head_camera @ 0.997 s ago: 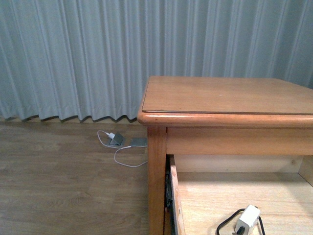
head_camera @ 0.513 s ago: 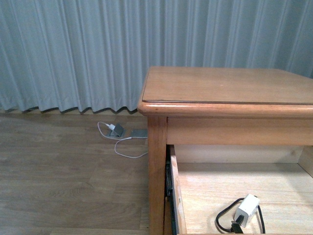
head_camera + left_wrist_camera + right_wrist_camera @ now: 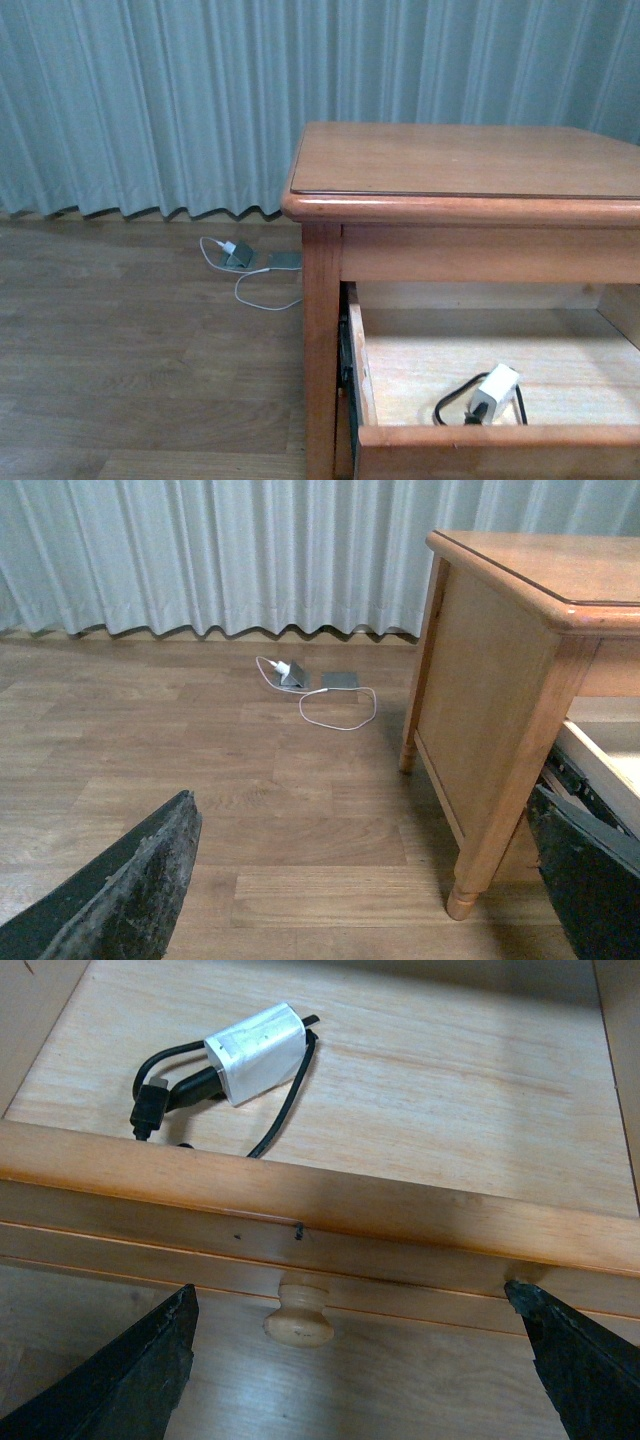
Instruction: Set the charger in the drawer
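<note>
Charger [image 3: 494, 389] lies inside open drawer [image 3: 500, 436]; both arms' fingers [image 3: 120, 1380] spread wide, empty.

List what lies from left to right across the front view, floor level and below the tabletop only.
White plug on the floor → grey flat devices → table leg → drawer's left wall → black cable coil → charger.

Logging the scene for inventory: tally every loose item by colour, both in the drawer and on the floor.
White: 2, the charger lying in the open drawer and the plug with white cable on the floor.
Grey: 2, the flat devices beside that plug.
Total: 4.
</note>
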`<state>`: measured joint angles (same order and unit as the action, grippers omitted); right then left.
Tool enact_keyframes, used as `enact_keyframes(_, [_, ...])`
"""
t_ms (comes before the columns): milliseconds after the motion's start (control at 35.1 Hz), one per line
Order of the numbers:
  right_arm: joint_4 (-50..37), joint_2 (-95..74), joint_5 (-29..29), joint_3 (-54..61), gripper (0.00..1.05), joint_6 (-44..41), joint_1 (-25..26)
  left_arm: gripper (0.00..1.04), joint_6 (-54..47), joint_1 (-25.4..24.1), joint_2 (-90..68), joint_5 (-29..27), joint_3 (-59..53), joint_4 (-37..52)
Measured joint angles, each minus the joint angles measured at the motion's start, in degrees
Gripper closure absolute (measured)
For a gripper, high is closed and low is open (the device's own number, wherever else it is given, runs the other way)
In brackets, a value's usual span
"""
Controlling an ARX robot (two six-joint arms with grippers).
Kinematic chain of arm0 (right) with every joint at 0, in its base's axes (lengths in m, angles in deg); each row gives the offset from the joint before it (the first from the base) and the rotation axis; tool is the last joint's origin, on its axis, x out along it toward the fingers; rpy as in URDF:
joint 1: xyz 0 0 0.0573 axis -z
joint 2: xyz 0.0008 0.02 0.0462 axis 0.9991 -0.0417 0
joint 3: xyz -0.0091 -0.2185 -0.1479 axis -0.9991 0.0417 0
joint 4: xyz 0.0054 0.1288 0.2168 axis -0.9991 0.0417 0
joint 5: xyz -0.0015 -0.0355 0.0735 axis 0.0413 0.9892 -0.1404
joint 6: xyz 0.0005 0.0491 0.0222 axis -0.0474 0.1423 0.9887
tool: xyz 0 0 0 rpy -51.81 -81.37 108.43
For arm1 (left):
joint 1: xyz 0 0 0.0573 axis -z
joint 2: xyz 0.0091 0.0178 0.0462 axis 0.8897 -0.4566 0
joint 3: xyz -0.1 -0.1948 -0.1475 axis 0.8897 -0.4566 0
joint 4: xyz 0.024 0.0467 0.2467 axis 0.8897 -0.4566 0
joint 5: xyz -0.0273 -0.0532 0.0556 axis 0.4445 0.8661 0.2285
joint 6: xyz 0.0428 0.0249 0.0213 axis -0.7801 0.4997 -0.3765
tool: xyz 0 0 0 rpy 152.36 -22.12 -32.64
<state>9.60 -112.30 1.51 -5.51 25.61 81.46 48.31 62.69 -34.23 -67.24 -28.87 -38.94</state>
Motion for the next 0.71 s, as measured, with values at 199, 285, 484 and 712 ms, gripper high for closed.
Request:
enact_keyframes(199, [-6.75, -11.65, 2.08, -6.95, 0.09, 2.54, -1.81, 0.06, 0.02, 0.00, 0.00, 0.00, 0.00, 0.00])
enact_keyframes(285, [-8.61, -16.63, 2.12, -10.25, 0.09, 4.24, -2.01, 0.06, 0.00, 0.00, 0.00, 0.00, 0.00, 0.00])
enact_keyframes(484, [-13.14, -26.03, 4.15, -17.51, 0.09, 6.16, -2.14, 0.06, 0.02, 0.00, 0.00, 0.00, 0.00, 0.00])
enact_keyframes(712, [-16.46, -32.70, 5.64, -24.22, 0.09, 7.48, -2.45, 0.06, 0.00, 0.00, 0.00, 0.00, 0.00, 0.00])
